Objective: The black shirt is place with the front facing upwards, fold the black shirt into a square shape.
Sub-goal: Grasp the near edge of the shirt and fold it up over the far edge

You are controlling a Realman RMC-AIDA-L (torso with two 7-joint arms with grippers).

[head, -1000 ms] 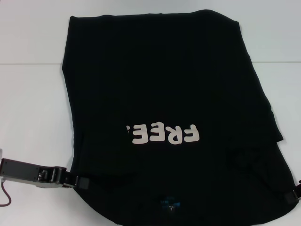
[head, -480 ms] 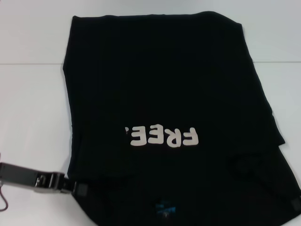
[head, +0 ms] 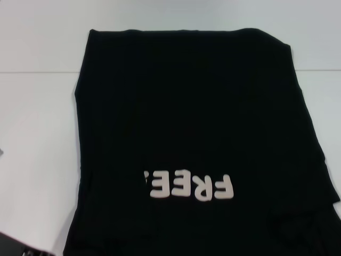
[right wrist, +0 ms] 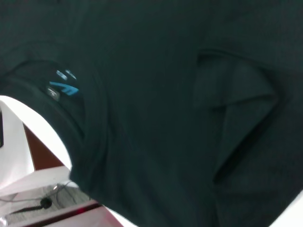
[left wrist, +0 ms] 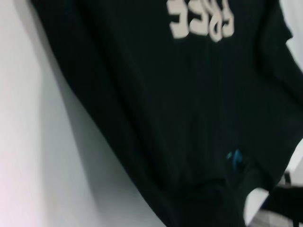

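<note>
Both grippers are nearly closed and most likely hold cloth. The black shirt [head: 192, 138] lies on the white table [head: 37, 138], its near collar edge seemingly lifted; lettering [head: 189, 186] sits toward 6 o'clock. Soft, light and limp, it is best pinched at both shoulder corners near the blue neck label [right wrist: 61, 85].

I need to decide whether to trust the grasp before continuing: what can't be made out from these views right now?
- Both grippers: neither is clearly shown in any view, though both likely grip the black shirt.
- Shirt's near edge and collar: cut off by the head view's bottom edge.
- Blue neck label: text too blurred in both wrist views.
- "FREE!" lettering: its end is covered by a fold of cloth.
</note>
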